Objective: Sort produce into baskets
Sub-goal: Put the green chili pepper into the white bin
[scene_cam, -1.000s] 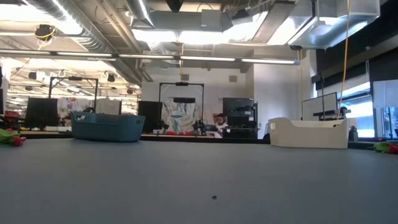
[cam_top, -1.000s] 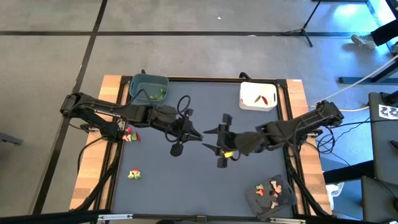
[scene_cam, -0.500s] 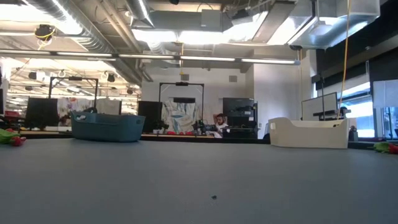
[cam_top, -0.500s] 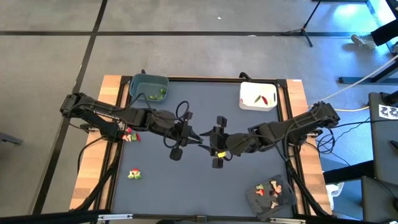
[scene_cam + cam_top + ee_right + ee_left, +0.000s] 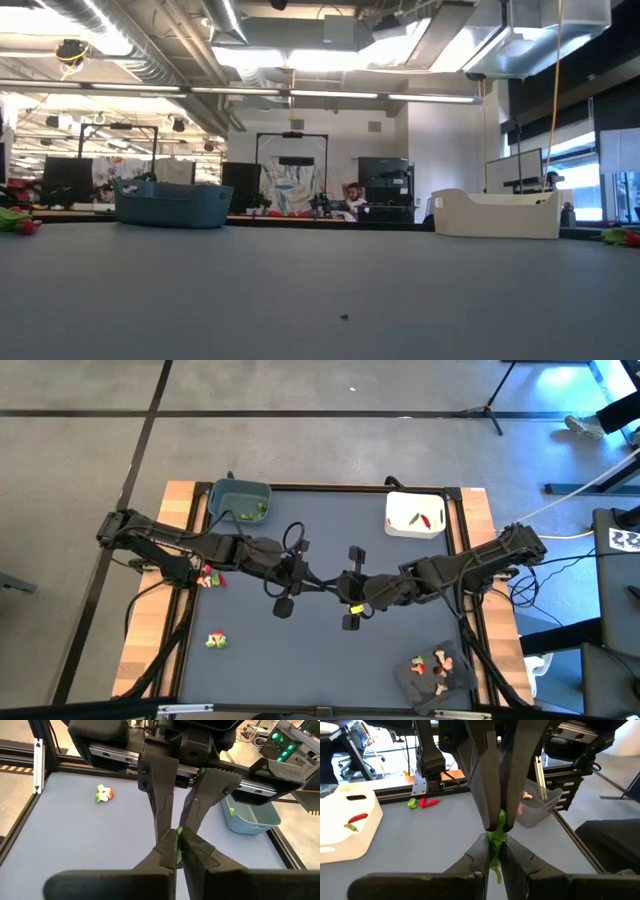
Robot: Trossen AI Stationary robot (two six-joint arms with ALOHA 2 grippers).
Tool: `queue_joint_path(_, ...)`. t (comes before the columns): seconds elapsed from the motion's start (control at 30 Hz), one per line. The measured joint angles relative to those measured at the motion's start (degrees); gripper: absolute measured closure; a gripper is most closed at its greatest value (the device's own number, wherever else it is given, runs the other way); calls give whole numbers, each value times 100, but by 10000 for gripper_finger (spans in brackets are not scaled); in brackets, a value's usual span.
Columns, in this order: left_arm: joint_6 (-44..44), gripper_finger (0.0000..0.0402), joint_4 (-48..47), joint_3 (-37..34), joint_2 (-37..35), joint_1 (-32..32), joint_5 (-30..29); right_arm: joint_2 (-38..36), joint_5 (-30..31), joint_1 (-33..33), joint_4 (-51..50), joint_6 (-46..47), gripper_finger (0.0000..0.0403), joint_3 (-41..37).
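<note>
A small green piece of produce [image 5: 496, 834] hangs in the air over the middle of the table, between my two grippers, which meet tip to tip. My left gripper [image 5: 322, 582] comes from the table's left and is shut on it. My right gripper [image 5: 337, 582] comes from the right and is shut on it too. In the right wrist view the piece [image 5: 178, 851] shows only as a green sliver. The blue-grey basket [image 5: 240, 501] and the white basket [image 5: 415, 515] stand at the far edge. The dark grey basket [image 5: 435, 675] lies near right. My left gripper pinches the green piece's near part [image 5: 496, 842] between its two fingertips, coming roughly level from the table's left. The piece is clear of the table, and a thin green end [image 5: 496, 869] hangs below the fingers. My right gripper pinches the piece's other part [image 5: 501, 817] between its two fingertips [image 5: 489, 805], coming from the table's right and slanting slightly down. In its own wrist view only a green edge [image 5: 178, 845] shows between the fingers.
Loose red and green produce lies at the table's left edge [image 5: 209, 577] and near left [image 5: 215, 641]. The blue-grey basket holds green pieces, the white one red and green ones, the dark one several pieces. The low view shows the two tubs [image 5: 172, 204] [image 5: 497, 214] and no gripper.
My right gripper, already beside my left gripper, has shut its open fingers on the green piece that the left gripper holds. The piece has stayed where it was, clear of the table.
</note>
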Motion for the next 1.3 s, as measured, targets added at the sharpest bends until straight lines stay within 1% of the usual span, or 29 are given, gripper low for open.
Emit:
queue_joint_path(0.1,-126,345,-1,0,0,34,9,0,0,-2,-18,-4,377,0)
queue_joint_path(0.17,-179,317,3,0,0,58,6,0,7,-2,-7,-29,378,0)
queue_joint_path(0.27,-117,273,10,0,0,81,-19,0,174,2,-43,-115,387,0)
queue_joint_path(0.37,-17,245,-3,0,-2,82,-21,-62,356,2,-360,-84,391,0)
queue_joint_path(0.43,16,234,-36,0,-2,81,-19,-159,575,2,-679,57,390,0)
queue_joint_path(0.53,22,227,-8,-76,9,79,-16,-384,815,2,-1311,469,386,0)
queue_joint_path(0.67,-59,227,-30,-266,76,83,-16,-636,1078,2,-2314,1152,385,1)
queue_joint_path(0.87,-239,231,34,-458,296,83,-34,-918,1234,-171,-3885,2266,384,2)
queue_joint_path(0.97,-321,231,39,-466,477,83,-171,-956,1214,-427,-4581,2773,384,2)
queue_joint_path(1.07,-371,231,105,-468,681,83,-222,-955,1106,-771,-5119,3086,384,2)
queue_joint_path(1.2,-378,231,189,-468,954,83,-229,-953,1050,-1297,-5509,3171,384,2)
queue_joint_path(1.3,-414,231,232,-468,1117,83,-230,-953,1047,-1722,-5717,3061,384,0)
